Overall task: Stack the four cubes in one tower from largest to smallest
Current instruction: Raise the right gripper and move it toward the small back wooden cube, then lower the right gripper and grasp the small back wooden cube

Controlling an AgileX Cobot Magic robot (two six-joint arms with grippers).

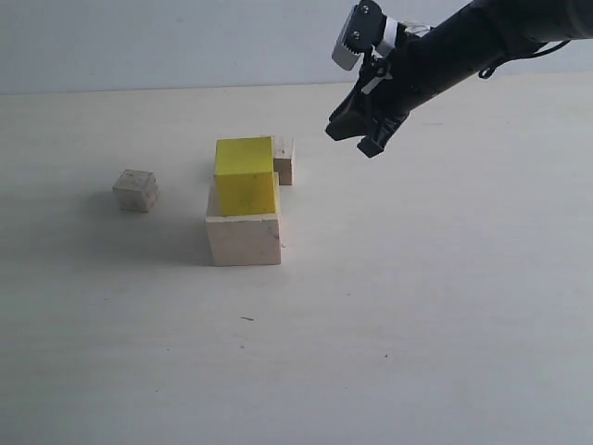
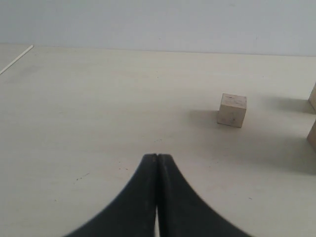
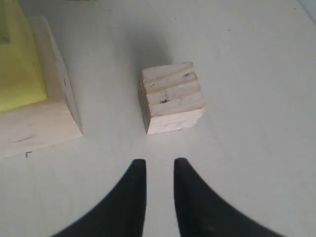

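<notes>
The bright yellow cube (image 1: 246, 175) sits on the large pale beige cube (image 1: 244, 238) near the table's middle. One small speckled cube (image 1: 283, 160) stands just behind and to the right of that pair; the right wrist view shows it (image 3: 171, 97) next to the large cube (image 3: 39, 121) and yellow cube (image 3: 17, 64). The other small cube (image 1: 136, 190) lies apart on the left, also seen in the left wrist view (image 2: 232, 110). My right gripper (image 1: 356, 136) hovers in the air to the right of the near small cube, open and empty (image 3: 160, 162). My left gripper (image 2: 157, 156) is shut and empty.
The table (image 1: 417, 306) is pale and bare apart from the cubes. A light wall runs behind its far edge. The right arm (image 1: 463, 46) reaches in from the upper right.
</notes>
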